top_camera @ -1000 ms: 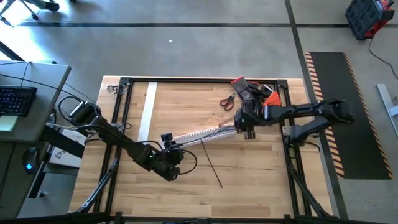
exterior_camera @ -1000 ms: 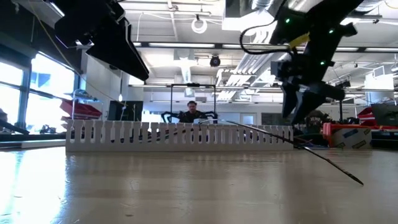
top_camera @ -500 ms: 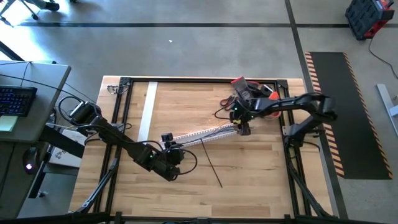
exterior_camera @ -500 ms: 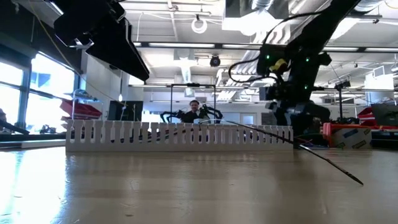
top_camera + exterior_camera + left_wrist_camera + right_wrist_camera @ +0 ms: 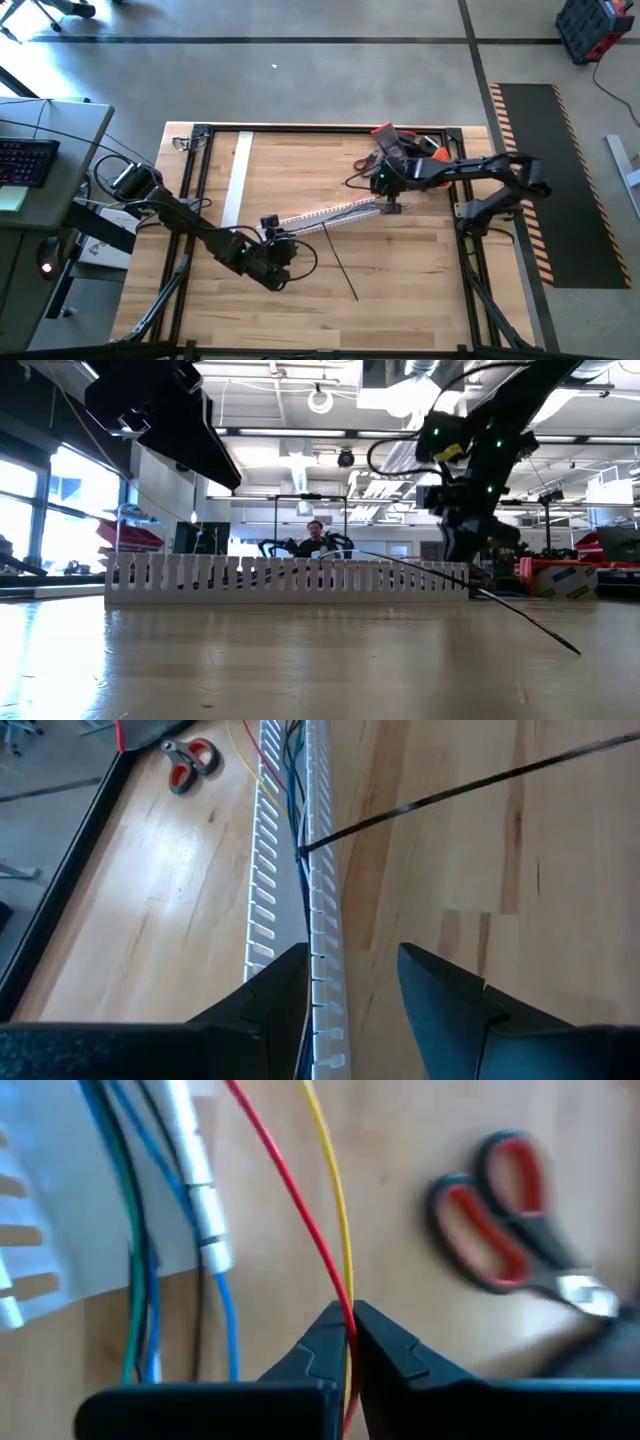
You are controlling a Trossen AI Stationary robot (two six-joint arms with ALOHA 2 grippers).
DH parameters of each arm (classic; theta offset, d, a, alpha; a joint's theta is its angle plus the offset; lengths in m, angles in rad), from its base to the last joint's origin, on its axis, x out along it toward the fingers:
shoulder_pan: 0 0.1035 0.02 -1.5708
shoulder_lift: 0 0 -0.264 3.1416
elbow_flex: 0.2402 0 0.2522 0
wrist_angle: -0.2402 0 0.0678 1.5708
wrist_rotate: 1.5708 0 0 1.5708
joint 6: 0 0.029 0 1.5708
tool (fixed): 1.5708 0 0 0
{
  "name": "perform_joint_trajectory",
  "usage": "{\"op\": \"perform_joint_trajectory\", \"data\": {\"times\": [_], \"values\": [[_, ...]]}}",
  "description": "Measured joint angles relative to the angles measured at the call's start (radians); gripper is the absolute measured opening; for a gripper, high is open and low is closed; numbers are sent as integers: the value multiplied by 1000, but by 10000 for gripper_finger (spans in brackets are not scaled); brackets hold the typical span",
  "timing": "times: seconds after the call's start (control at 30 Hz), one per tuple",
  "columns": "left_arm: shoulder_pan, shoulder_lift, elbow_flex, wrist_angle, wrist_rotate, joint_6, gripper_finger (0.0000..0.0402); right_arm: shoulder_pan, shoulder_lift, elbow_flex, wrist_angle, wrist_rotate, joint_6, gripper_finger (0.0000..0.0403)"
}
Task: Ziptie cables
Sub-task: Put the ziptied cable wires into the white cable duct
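right wrist view: right gripper (image 5: 349, 1342) pinches thin red and yellow wires of the loose multicoloured cables (image 5: 170, 1230) spilling from the long white comb-toothed plastic duct (image 5: 300, 910); best drawn gently, straight. only this view proves the pinch; the high view alone places left gripper (image 5: 272, 240), fingers apart, at the duct's opposite end.

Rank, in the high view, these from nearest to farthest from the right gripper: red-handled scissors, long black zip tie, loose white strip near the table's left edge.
From the right gripper, shut on thin wires at the slotted duct's right end:
1. Red-handled scissors, just beyond it toward the table's back edge.
2. Long black zip tie, lying mid-table toward the front.
3. Loose white strip, far left side.
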Motion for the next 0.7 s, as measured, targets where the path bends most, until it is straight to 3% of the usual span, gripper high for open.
{"op": "perform_joint_trajectory", "data": {"times": [0.13,0.33,0.47,0.7], "values": [[0,0,0,1,0,0,138,46,-90,0,-4,56,12,1],[0,0,0,2,4,0,138,144,-193,1,-69,33,25,0],[0,0,0,3,6,0,138,189,-190,-4,-138,12,69,0],[0,0,0,5,8,0,138,170,-123,-116,-94,23,78,0]]}}
